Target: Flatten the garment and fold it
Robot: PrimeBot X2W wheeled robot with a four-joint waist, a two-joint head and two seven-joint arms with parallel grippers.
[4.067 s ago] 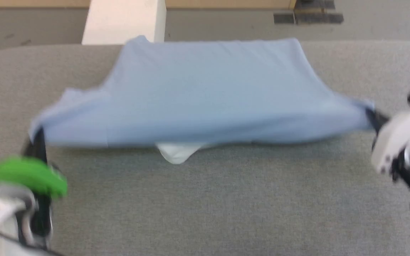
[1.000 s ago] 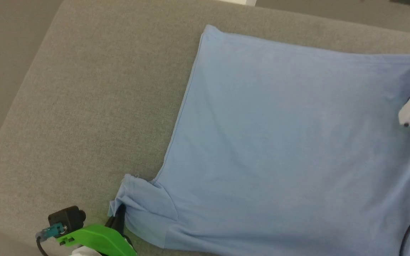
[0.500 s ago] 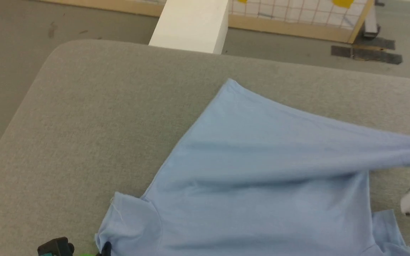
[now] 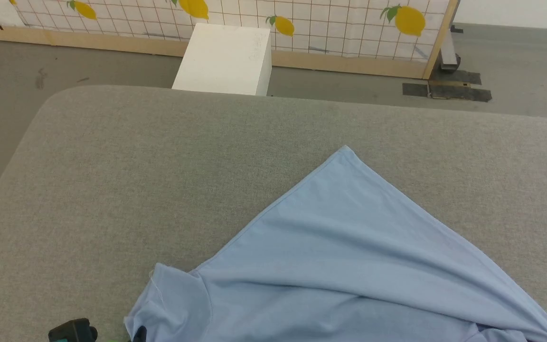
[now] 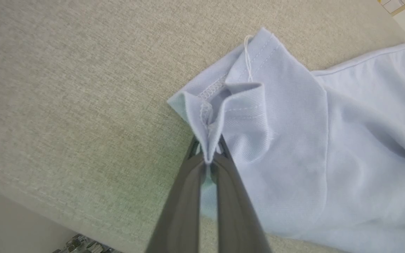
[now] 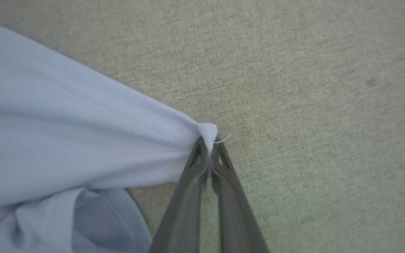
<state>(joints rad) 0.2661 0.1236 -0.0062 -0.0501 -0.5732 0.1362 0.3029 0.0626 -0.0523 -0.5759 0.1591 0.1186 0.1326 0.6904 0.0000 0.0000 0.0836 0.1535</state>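
The left gripper [image 5: 207,158] clenches a bunched sleeve hem and the right gripper [image 6: 207,147] a hem corner of the light blue garment [image 4: 349,266], which is draped across the grey padded table [image 4: 159,166]. Such thin pinches could slip under tension, and the slack cloth could settle creased.

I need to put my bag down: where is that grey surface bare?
The grey surface is bare along its far edge toward the white box, down its left side to the blue shirt, and right of the shirt's far corner. Crowded: the near right, where the shirt lies, pinched by the left gripper and right gripper.
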